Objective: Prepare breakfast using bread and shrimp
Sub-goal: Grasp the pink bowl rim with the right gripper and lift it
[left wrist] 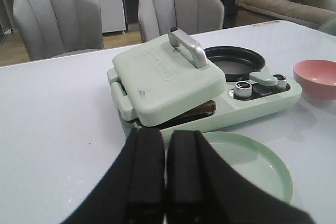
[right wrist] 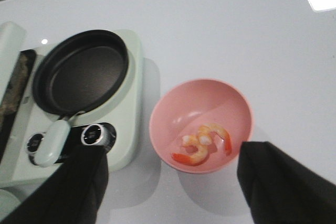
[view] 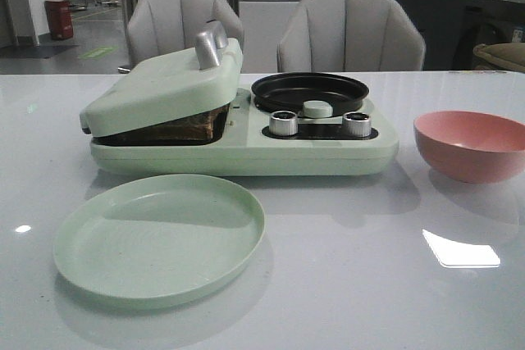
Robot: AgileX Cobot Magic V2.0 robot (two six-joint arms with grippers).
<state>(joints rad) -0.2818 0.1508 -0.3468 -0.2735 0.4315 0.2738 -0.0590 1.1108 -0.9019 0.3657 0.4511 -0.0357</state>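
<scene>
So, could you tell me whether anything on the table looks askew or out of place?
The sandwich press lid is not fully shut: it rests tilted on the bread, whose dark crust shows in the gap. Otherwise the shrimp sit inside the pink bowl and nothing is spilled.

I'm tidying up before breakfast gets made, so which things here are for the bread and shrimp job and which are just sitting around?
For the job:
bread under the sandwich press lid
shrimp in the pink bowl
black pan
green plate

Just around:
two grey chairs
red bin
</scene>
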